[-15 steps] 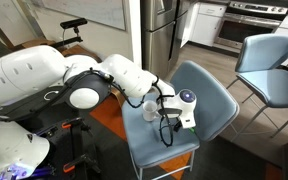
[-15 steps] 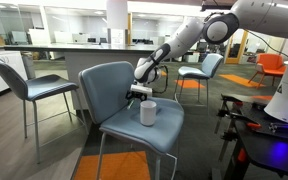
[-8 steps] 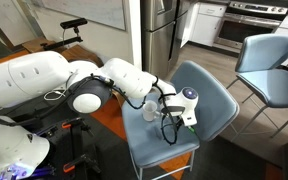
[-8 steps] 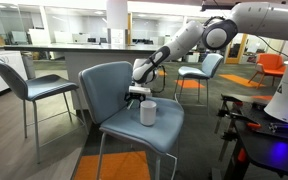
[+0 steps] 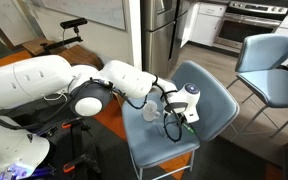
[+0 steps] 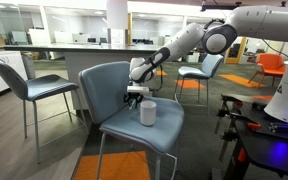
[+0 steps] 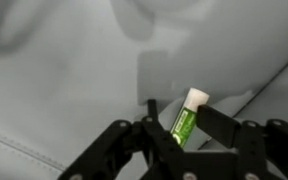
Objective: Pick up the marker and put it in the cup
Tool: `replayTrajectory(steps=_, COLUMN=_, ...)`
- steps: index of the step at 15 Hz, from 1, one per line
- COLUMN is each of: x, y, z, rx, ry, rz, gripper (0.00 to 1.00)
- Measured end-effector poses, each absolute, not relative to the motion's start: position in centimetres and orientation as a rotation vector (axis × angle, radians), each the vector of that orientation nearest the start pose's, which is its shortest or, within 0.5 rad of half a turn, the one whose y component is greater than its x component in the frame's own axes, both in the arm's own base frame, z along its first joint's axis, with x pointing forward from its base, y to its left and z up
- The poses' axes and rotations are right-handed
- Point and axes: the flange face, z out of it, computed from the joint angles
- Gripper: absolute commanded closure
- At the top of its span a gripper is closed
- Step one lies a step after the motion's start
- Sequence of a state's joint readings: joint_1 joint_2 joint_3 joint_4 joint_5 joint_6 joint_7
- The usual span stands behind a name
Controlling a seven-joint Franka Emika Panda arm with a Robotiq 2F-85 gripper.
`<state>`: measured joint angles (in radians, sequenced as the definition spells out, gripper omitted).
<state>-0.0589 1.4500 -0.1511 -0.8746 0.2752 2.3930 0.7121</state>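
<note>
Clearly hovered above the chair seat (image 6: 134, 130), just beside the cup (image 6: 148, 112) and not yet over its mouth. Had the gripper (image 7: 182, 120) closing on the marker (image 7: 185, 126), not yet pinching the green body from both sides. Lay flat on the seat, with long axis across the way the fingers point.

The cup (image 6: 148, 112) stands on the chair (image 6: 119, 122), gripper (image 6: 136, 98) (closing on the marker (image 7: 185, 122)) just beside.
</note>
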Motion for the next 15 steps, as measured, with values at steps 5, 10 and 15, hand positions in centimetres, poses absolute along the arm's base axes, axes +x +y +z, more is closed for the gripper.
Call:
replayTrajectory(steps=5, x=75.1, y=-11.0, z=-0.9, rx=-2.734, ry=1.434, rz=-0.098, gripper=1.0)
replayTrajectory(steps=10, x=75.3, y=-11.8, z=-0.5, rx=-2.729, ry=1.446, rz=-0.116, gripper=0.99)
replayTrajectory(steps=15, x=76.1, y=-12.6, z=1.4, rx=-2.714, ry=1.472, rz=-0.178, gripper=0.64)
